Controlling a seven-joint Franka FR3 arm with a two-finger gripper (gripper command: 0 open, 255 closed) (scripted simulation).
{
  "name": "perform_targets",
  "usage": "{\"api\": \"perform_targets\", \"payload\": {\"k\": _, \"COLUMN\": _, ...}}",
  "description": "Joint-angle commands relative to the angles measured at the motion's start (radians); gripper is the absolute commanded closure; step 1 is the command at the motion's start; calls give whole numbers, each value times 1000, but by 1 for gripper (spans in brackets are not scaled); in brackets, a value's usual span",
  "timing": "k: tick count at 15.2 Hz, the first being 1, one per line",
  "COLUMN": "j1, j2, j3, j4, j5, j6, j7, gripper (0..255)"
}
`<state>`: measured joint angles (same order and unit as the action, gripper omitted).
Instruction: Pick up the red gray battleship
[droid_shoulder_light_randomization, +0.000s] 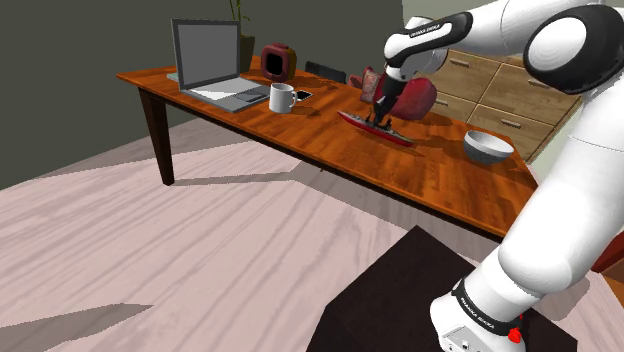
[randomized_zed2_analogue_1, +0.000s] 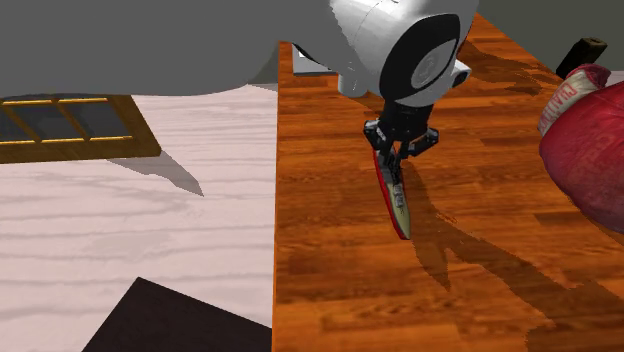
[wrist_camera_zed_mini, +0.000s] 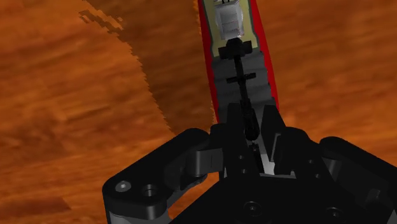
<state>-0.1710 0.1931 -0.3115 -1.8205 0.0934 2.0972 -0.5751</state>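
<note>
Your slim red-hulled, grey-decked battleship (randomized_zed2_analogue_1: 400, 208) is held just above the glossy brown wooden table (randomized_zed2_analogue_1: 330, 250), at centre frame in the second exterior view. The all-black two-finger gripper (randomized_zed2_analogue_1: 399, 165) is narrowed, clasping its superstructure, and the end under the fingers is hidden from you. The white lettering on the arm's black wrist band (droid_shoulder_light_randomization: 428, 30) reads FRANKA EMIKA.

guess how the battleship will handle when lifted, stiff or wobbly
Battleship looks stiff and probably light. Its long narrow hull may swivel between the fingers if gripped off centre. The thin mast looks fragile; squeezing it could snap it.
</note>
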Motion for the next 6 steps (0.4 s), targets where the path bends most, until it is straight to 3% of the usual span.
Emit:
{"api": "perform_targets", "payload": {"k": 1, "j1": 0, "j2": -7, "j3": -1, "j4": 20, "j5": -4, "j6": -26, "j7": 3, "gripper": 255}}
{"api": "perform_targets", "payload": {"k": 6, "j1": 0, "j2": -16, "j3": -2, "j4": 50, "j5": -8, "j6": -66, "j7": 6, "gripper": 255}}
